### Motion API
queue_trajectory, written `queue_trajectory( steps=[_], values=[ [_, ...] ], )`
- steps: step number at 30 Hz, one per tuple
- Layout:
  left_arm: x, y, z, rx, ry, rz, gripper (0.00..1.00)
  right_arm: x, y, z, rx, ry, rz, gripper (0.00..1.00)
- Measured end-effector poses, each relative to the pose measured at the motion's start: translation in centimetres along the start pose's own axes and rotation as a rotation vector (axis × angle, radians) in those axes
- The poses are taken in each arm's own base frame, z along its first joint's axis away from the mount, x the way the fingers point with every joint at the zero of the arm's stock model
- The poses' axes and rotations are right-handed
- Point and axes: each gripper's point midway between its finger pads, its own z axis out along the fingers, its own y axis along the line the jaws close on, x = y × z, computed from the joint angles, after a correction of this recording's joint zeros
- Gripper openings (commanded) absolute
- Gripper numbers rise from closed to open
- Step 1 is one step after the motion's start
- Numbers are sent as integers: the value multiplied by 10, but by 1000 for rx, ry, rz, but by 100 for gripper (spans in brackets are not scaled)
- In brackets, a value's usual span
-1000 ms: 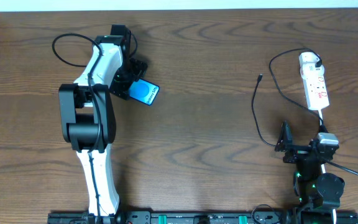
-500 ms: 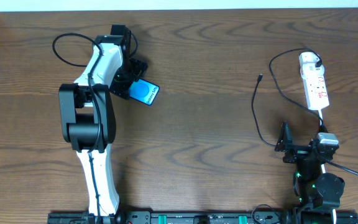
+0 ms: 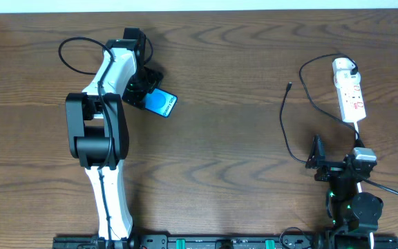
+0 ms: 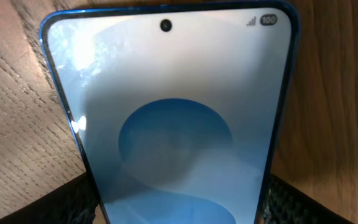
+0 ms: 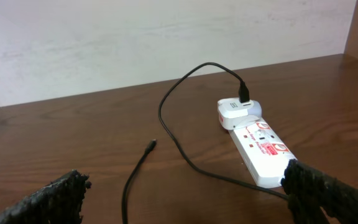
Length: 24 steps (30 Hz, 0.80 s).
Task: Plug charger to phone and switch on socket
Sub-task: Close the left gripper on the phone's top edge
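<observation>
The phone [image 3: 161,104] lies on the wooden table at the left, its pale blue screen [image 4: 173,124] facing up. My left gripper [image 3: 148,95] straddles its far part, and the black pads [image 4: 61,205] sit against both long edges. The socket [image 3: 349,93] is a white strip at the far right [image 5: 260,146], with the charger plug [image 5: 238,112] in its far end. From it the black charger cable [image 3: 283,124] curves over the table to a loose tip [image 5: 152,145]. My right gripper [image 3: 316,160] stands open near the front edge, short of the cable, holding nothing [image 5: 185,199].
A black cable loop [image 3: 74,52] of the left arm lies at the back left. The socket's white cord [image 3: 357,135] runs toward the right arm's base. A white wall [image 5: 166,43] rises behind the table.
The left gripper's fingers have drawn in around the phone. The arms, the phone and the cable stay where they were.
</observation>
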Motion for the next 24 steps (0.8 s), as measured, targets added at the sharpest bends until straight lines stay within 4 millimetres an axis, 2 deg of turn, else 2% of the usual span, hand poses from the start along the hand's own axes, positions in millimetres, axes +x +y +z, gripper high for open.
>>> queue_trajectory(
  steps=[4, 24],
  values=[
    [0, 0, 0, -1, 0, 0, 74, 0, 0, 0, 0, 0, 0, 99],
    [5, 5, 0, -20, 22, 32, 73, 0, 0, 0, 0, 0, 0, 99]
  ],
)
